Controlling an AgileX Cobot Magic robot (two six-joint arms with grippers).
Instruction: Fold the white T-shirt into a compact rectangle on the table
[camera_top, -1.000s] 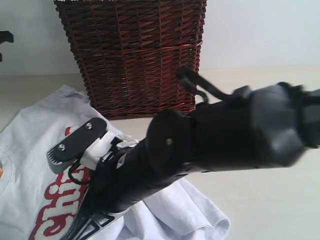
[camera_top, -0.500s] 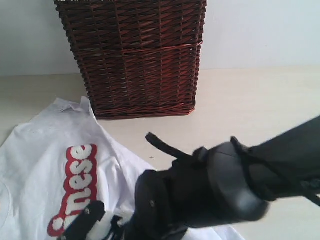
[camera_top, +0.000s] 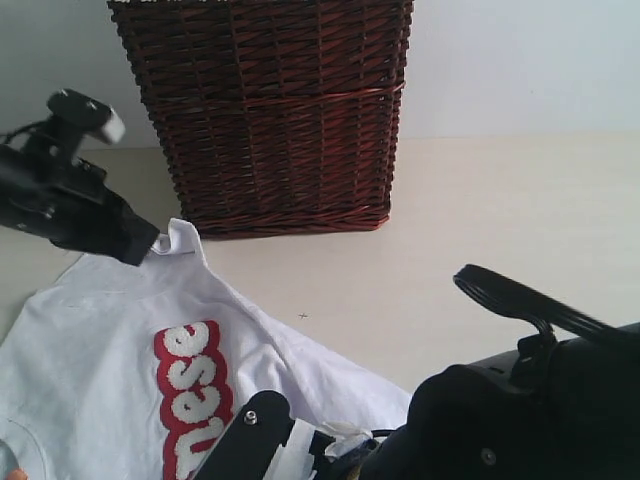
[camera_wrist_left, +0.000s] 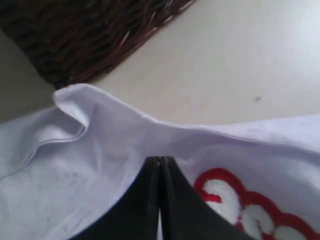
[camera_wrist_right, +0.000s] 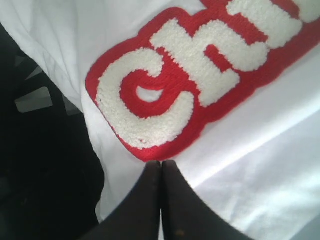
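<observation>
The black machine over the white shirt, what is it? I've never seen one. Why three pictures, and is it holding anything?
It is a robot with two arms, each ending in a two-finger gripper. One picture comes from a camera off the arms; the other two from a camera on each wrist, looking along the fingers. On the table lies a white T-shirt with red-edged lettering; a wicker basket stands next to it. The left gripper and right gripper are both shut, close to the cloth. Whether either pinches it I cannot tell.

The white T-shirt (camera_top: 90, 330) bears fuzzy white lettering (camera_top: 190, 390) outlined in red; the woven wicker basket (camera_top: 270, 110) is dark red-brown, the desk (camera_top: 490, 200) pale cream.
</observation>
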